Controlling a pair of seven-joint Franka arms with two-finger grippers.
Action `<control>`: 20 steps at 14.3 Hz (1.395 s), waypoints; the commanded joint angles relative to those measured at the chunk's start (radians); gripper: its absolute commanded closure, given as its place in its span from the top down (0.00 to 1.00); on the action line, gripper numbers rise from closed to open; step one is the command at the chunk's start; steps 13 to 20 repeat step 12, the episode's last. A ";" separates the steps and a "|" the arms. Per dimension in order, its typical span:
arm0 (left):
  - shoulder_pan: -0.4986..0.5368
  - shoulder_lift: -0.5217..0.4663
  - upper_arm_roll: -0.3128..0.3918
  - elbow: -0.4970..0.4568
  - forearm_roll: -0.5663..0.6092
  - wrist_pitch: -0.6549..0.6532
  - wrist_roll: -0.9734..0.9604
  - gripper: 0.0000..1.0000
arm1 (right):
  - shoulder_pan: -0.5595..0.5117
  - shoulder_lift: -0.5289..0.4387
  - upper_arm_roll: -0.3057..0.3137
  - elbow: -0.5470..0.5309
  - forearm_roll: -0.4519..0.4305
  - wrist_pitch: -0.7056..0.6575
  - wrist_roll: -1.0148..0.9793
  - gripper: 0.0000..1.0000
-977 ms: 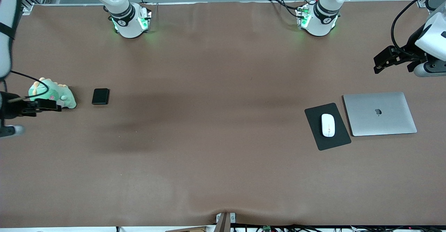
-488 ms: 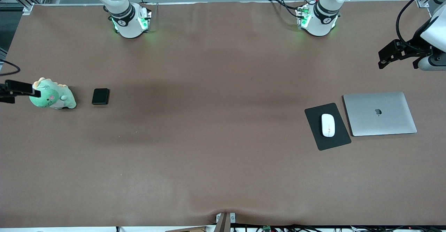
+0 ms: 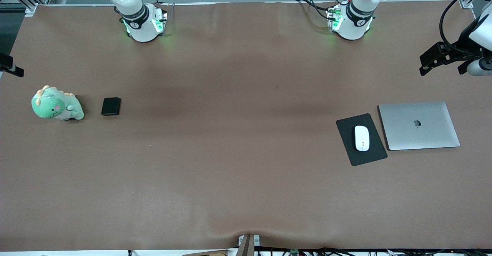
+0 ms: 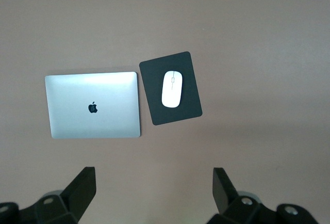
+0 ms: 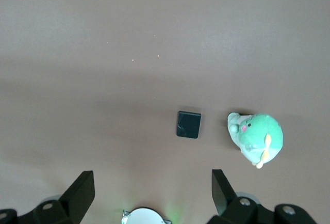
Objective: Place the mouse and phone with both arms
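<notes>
- Markings: the silver laptop (image 3: 419, 125) carries an apple logo on its closed lid — no readable text appears on anything else.
- The mouse (image 3: 361, 138) lies flat on a black mat (image 3: 361, 139), toward the left arm's end of the table. The mat sits just beside the laptop, with a thin strip of table between their edges.
- The phone (image 3: 111, 106) lies flat on the brown table (image 3: 238, 140), toward the right arm's end, near a green plush dinosaur (image 3: 56, 105) and apart from it. The plush is closer to the table's end than the phone.
- Nothing rests on or covers the mouse or the phone.
- Left gripper (image 4: 153, 188): raised above the table at the left arm's end, over bare surface farther from the front camera than the laptop. Fingers spread wide, holding nothing.
- Right gripper (image 5: 150, 190): raised at the right arm's end of the table — only a black tip shows at the edge of the front view. Its wrist view looks down on the phone and plush. Fingers spread wide, holding nothing.
</notes>
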 commanded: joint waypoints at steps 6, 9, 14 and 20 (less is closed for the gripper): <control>0.005 -0.002 -0.009 0.016 -0.004 -0.024 -0.031 1.00 | 0.048 -0.167 0.000 -0.233 -0.059 0.060 0.118 1.00; 0.005 0.000 -0.009 0.016 -0.004 -0.023 -0.033 1.00 | 0.041 -0.185 0.035 -0.264 -0.090 0.083 0.118 1.00; 0.005 0.003 -0.009 0.016 -0.006 -0.023 -0.033 1.00 | 0.034 -0.188 0.066 -0.264 -0.130 0.089 0.118 1.00; 0.005 0.003 -0.009 0.016 -0.006 -0.023 -0.033 1.00 | 0.034 -0.188 0.066 -0.264 -0.130 0.089 0.118 1.00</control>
